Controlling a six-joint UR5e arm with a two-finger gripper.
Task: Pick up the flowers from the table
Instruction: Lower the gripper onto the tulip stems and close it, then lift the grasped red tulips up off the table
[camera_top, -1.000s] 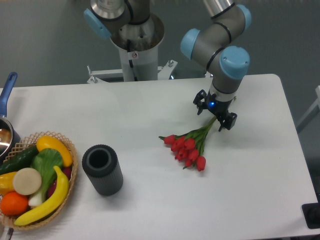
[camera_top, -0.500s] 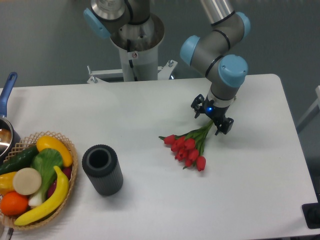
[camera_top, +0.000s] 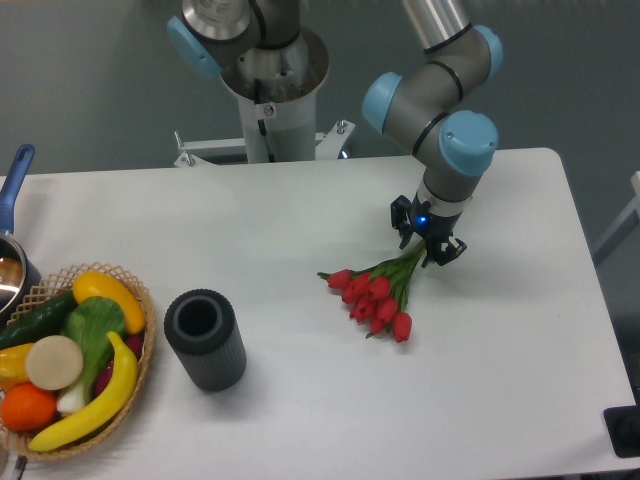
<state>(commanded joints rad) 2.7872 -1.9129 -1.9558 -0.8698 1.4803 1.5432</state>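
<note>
The flowers (camera_top: 377, 291) lie flat on the table (camera_top: 300, 220), red buds toward the dark cylinder (camera_top: 205, 340), stems running up to the end effector (camera_top: 427, 240). Its fingers sit part open around the stem ends and appear not yet clamped on them, though the contact is too small to confirm. The grasp is not yet made; closing on the stems and lifting the bunch off the table remain. A fruit basket (camera_top: 70, 360) sits beyond the cylinder.

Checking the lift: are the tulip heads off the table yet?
No, the flowers lie flat on the table, with the gripper at their stem end.
</note>
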